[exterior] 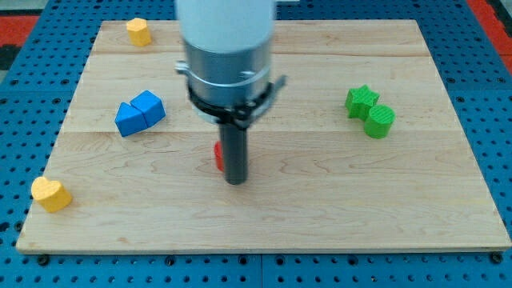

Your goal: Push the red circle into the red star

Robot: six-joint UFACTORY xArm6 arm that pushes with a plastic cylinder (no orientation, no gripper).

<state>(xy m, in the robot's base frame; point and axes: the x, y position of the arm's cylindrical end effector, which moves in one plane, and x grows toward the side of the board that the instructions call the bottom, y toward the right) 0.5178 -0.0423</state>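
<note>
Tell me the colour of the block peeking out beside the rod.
Red: a sliver of a red block shows at my tip's left in the camera view.

— At centre frame? Dark rod, my tip (235, 182) down on the wooden board (320, 200), touching a mostly hidden red block (218, 156), shape unclear.
— Elsewhere? Blue blocks (139, 114) left, green pair (370, 111) right.

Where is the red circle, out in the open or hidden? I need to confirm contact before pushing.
Mostly hidden: only a red sliver shows beside my tip, on its left. Its shape cannot be told, and no red star shows.
</note>
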